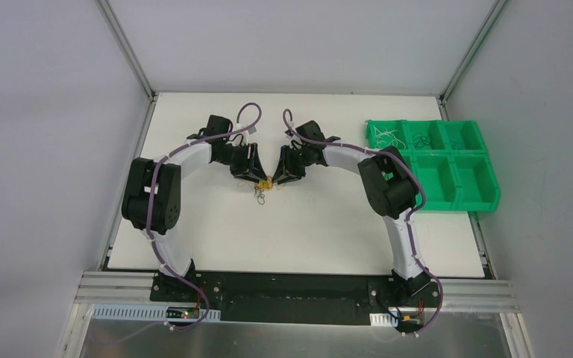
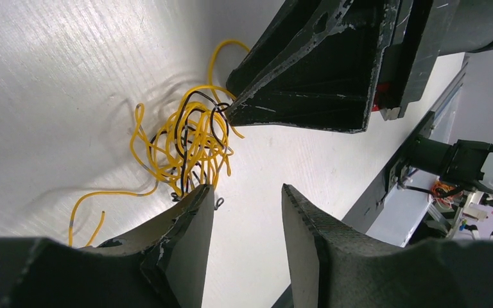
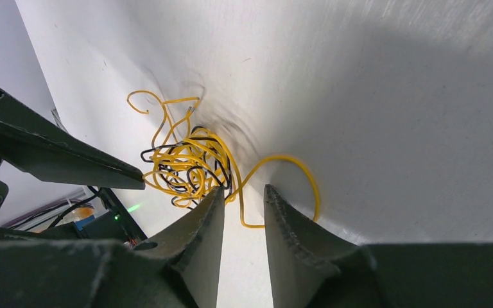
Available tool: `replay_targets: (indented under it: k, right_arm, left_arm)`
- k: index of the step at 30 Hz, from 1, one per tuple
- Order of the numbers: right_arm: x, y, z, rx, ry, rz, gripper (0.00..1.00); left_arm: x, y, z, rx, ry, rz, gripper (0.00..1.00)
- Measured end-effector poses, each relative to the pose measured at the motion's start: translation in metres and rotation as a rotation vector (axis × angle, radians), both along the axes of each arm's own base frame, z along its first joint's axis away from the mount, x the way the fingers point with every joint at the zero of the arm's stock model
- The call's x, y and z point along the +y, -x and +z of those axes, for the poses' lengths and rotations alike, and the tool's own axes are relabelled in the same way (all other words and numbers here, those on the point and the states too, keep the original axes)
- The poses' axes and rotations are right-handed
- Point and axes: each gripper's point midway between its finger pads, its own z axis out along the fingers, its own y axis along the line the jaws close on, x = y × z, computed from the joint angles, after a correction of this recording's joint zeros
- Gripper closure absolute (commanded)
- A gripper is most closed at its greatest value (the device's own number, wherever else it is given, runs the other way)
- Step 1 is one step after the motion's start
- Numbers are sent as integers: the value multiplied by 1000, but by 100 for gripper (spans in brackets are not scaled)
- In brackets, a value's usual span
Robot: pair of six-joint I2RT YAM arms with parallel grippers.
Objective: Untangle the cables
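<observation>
— Where are the cables (image 1: 264, 188) lying?

— We are seeing them lying as one small scribble on the white table (image 1: 328, 224), about midway between left and right and a little toward the far side. Yellow strands are making up most of it, with black ones threading through.

— And what are the hands doing?

— Both arms are arching inward, so the two grippers are meeting tip to tip over the tangle. The left gripper (image 2: 245, 190) is standing open. We are seeing bare table in the gap between its fingers. The tangle is lying just beside the tip of one finger, and we cannot tell whether it is touching.

— And the right one?

— The right gripper (image 3: 243, 187) is holding its fingers a little apart, in a narrower gap than the left. One yellow strand is running across that gap, and we are not seeing the fingers pinching it. From the left wrist, its tip is reaching the tangle's edge.

— Is anything else sitting on the table?

— A green bin (image 1: 485, 198) is sitting at the far right, well apart from the tangle. White wires (image 1: 385, 136) are lying in its far-left compartment, and dark wires (image 1: 420, 139) in the compartment just right of that.
</observation>
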Motion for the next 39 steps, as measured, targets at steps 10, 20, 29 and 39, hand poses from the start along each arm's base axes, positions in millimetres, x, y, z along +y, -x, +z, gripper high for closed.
replay_targets:
  k: [10,20,29,39]
  right_arm:
    - [0,0,0,1,-3,1,68]
    - [0,1,-2,-2,-11,5,68]
    - [1,3,-2,-1,-22,12,68]
    - [2,3,-1,-3,-27,14,66]
  left_arm:
    - [-2,11,20,-27,57,-10,51]
    - [9,12,20,-22,50,34,46]
    - [-1,22,39,8,177,-21,41]
    - [-2,26,108,-53,356,-61,37]
